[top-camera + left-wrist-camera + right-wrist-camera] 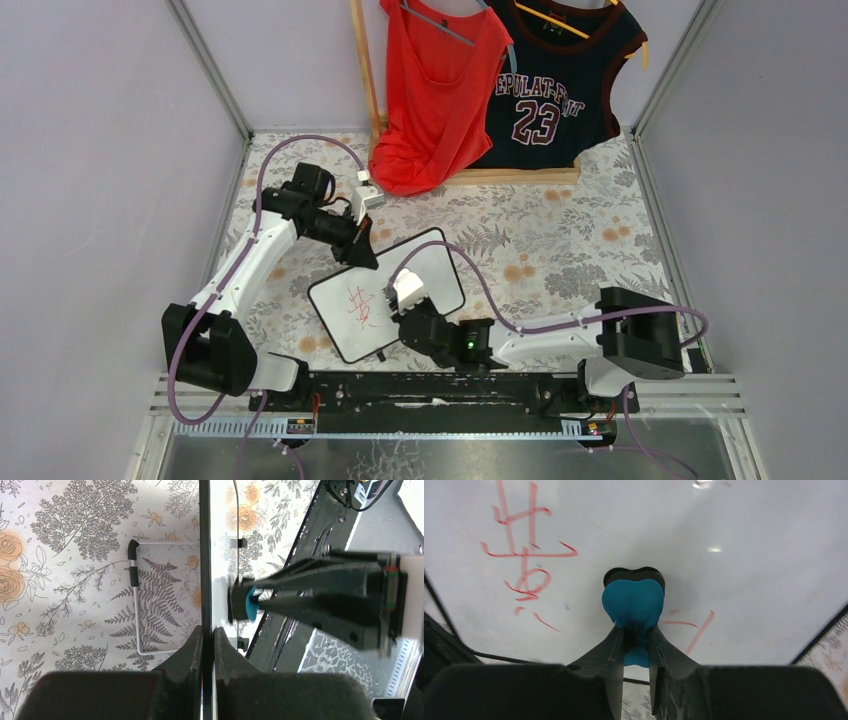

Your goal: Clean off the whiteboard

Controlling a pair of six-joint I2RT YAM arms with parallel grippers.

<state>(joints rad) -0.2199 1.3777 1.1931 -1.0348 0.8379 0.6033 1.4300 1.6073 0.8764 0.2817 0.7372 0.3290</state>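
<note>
The whiteboard (440, 270) lies tilted on the floral cloth, with red handwritten characters (362, 305) on its left half. My left gripper (362, 255) is shut on the board's far black edge; in the left wrist view both fingers (194, 650) pinch the frame (204, 555) edge-on. My right gripper (405, 300) is shut on a blue eraser (633, 602), whose dark pad presses on the board's white face (724, 520). Red characters (524, 555) stand left of the eraser and faint red strokes (696, 630) right of it. The eraser (251, 604) also shows in the left wrist view.
A wire stand (137, 600) sticks out behind the board. A red top (435, 90) and a dark jersey (555, 85) hang on a wooden rack at the back. Grey walls close in both sides of the floral tablecloth (560, 230).
</note>
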